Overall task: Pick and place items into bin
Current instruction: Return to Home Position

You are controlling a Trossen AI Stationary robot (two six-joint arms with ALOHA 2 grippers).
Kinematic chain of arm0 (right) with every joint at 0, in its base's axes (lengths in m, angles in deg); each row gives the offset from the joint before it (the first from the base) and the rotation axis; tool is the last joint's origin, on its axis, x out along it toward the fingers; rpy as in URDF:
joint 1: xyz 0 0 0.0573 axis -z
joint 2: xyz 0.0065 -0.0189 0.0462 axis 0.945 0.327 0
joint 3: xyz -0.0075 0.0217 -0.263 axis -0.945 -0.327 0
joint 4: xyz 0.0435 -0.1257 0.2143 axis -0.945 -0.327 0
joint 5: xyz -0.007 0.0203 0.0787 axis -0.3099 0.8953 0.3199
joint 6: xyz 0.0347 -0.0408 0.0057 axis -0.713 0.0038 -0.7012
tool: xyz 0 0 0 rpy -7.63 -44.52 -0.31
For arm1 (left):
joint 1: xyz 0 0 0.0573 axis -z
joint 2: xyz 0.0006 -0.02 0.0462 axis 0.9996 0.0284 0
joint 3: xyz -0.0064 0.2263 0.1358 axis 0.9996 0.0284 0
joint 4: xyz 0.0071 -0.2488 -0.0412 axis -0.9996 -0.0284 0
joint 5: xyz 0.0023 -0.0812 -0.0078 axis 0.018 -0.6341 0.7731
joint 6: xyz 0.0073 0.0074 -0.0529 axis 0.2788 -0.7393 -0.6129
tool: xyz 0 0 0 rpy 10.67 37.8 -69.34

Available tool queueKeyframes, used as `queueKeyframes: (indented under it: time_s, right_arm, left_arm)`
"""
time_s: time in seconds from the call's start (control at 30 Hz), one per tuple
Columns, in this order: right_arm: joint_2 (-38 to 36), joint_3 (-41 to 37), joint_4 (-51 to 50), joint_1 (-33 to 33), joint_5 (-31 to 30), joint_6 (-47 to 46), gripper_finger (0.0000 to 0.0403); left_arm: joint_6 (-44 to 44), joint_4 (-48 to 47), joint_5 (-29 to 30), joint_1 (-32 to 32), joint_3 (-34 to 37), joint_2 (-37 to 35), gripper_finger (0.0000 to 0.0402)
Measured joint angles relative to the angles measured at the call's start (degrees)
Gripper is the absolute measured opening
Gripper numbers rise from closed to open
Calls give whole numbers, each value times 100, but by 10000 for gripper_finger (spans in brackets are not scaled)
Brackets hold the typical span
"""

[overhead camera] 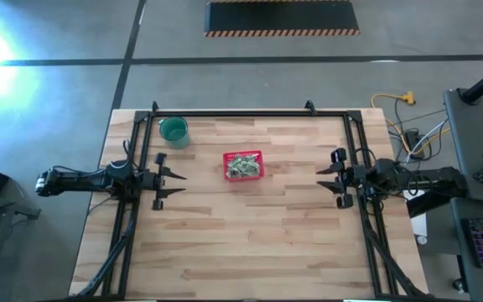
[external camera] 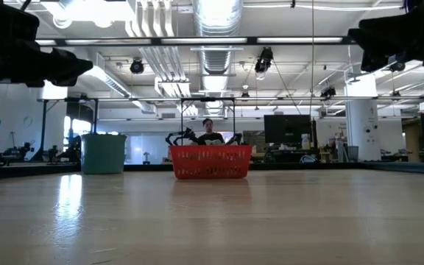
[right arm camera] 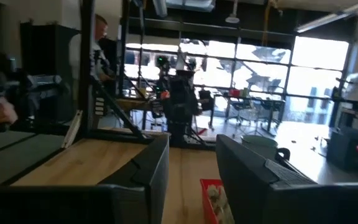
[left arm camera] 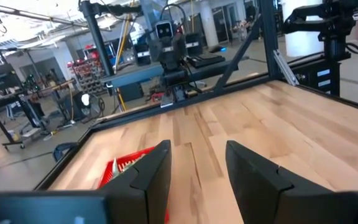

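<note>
The red basket [overhead camera: 242, 165] stands at the middle of the wooden table [overhead camera: 250, 243]. It holds several pale green-and-white packets [overhead camera: 242, 168]. My left gripper [overhead camera: 179, 184] hovers open at the table's left side, fingers level and aimed at the basket, well short of it. My right gripper [overhead camera: 320, 179] hovers open at the table's right side, facing the basket. In the left wrist view the basket [left arm camera: 124, 169] shows beside my left gripper [left arm camera: 197, 177]. In the right wrist view the basket [right arm camera: 212, 198] lies low between the fingers of my right gripper [right arm camera: 191, 171]. Nothing sits between either pair of fingers.
A round teal-green cup [overhead camera: 173, 131] stands at the far left of the table, left of the basket [external camera: 210, 162] in the low view. A black frame [overhead camera: 250, 113] runs along the far and side edges. A person [right arm camera: 98, 31] stands beyond the table.
</note>
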Motion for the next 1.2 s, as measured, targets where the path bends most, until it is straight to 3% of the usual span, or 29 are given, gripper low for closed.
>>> queueKeyframes:
  time_s: [0.2,0.67,1.2]
  right_arm:
    - [-24,0,-200,2,-872,-91,123]
    - [-43,0,-1325,0,-758,222,123]
    - [-12,0,-1354,0,-707,344,123]
  left_arm:
    - [0,-5,1,0,3,-107,137]
    - [8,-64,9,0,7,-95,137]
    - [15,-61,402,2,7,-37,137]
